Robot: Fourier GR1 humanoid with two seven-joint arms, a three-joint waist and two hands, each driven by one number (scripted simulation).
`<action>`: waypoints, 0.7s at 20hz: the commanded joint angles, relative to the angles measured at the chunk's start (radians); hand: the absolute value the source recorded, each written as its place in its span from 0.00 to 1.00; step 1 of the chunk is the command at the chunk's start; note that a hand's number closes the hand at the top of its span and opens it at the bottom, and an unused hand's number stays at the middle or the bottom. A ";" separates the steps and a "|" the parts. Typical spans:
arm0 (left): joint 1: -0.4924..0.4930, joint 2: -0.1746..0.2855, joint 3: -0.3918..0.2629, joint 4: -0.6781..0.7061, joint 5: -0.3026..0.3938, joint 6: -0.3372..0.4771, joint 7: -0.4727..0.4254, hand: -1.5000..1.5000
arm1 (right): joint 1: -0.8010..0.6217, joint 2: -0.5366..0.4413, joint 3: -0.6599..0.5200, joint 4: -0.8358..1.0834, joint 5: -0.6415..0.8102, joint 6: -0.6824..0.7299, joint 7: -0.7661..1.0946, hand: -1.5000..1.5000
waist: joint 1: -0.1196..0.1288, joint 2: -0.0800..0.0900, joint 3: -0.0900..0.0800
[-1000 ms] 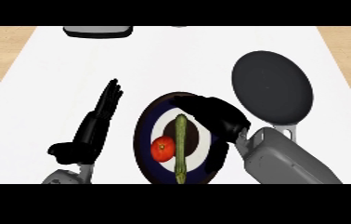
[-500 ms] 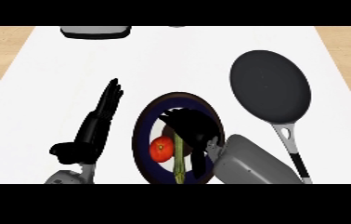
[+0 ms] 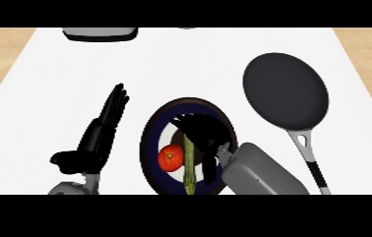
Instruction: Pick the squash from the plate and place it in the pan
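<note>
The head view looks steeply down on a white counter (image 3: 181, 69). Low in the middle lies a round plate (image 3: 147, 150) with a dark blue rim and a dark brown centre inside a white ring. Two things are on it. A red tomato (image 3: 170, 158) sits left of centre, and a long green squash (image 3: 190, 174) lies lengthwise just beside it, touching or nearly touching its right side. The squash's lower end reaches the plate's near rim, so the squash is on the plate and not in the pan.

The right hand (image 3: 203, 133) comes in from the lower right on a grey forearm (image 3: 260, 173). It is over the middle of the plate and covers the squash's upper end. Whether it has closed round the squash cannot be told, because the black hand hides the contact.

The left hand (image 3: 98, 135) rests on the counter just left of the plate, apart from it. Its fingers (image 3: 116, 101) are straight and point away from the robot. It holds nothing.

The dark round pan (image 3: 287, 91) lies to the upper right, near the plate but apart from it. Its grey and black handle (image 3: 311, 155) runs down toward the lower edge, past the right forearm.

A grey thing (image 3: 100, 33) sits at the counter's far edge, upper left, partly cut off.
</note>
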 commanded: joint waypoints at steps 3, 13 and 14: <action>0.035 -0.067 -0.055 -0.077 -0.071 0.036 0.055 0.50 | 0.022 0.076 -0.056 0.108 0.071 -0.035 -0.079 0.00 | 0.003 0.001 0.000; -0.020 -0.047 0.070 -0.046 -0.056 -0.066 0.073 0.50 | -0.005 0.118 -0.068 0.251 0.121 -0.089 -0.091 0.00 | 0.007 0.001 0.000; 0.045 -0.054 0.062 -0.026 -0.065 -0.074 -0.002 0.50 | 0.060 0.118 -0.078 0.223 0.190 -0.034 -0.101 0.00 | 0.002 0.000 0.000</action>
